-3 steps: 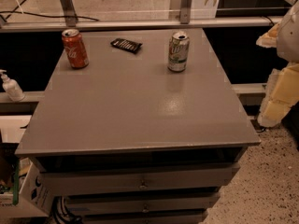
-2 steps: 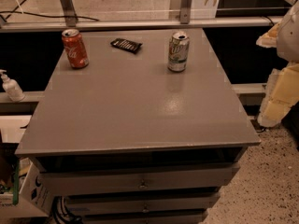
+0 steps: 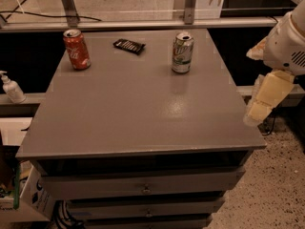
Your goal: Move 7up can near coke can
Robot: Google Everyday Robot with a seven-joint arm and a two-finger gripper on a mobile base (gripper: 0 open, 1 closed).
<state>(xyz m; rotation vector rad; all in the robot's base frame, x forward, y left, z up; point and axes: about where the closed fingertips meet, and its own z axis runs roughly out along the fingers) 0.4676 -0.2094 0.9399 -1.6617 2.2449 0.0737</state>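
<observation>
Two cans stand upright on the grey desk (image 3: 138, 118), both toward its far edge and well apart from each other. The 7up can (image 3: 182, 53) is at the far right of centre, its silver top up and its green lettering facing the camera. The coke can (image 3: 76, 49) is at the far left corner, with its white script visible on the red wall. Between them, nearer the far edge, a small dark flat packet (image 3: 129, 46) lies on the surface, touching neither can.

The claw (image 3: 259, 106) hangs off the desk's right side, beyond the edge and clear of the top, pointing downward below the arm's white casing (image 3: 288, 42). It holds nothing and touches nothing. Whether it is released or clenched cannot be told from this view.

Below the top, the desk's front shows stacked drawers (image 3: 143, 187). A white pump bottle (image 3: 11, 88) sits on a ledge to the left, off the desk.
</observation>
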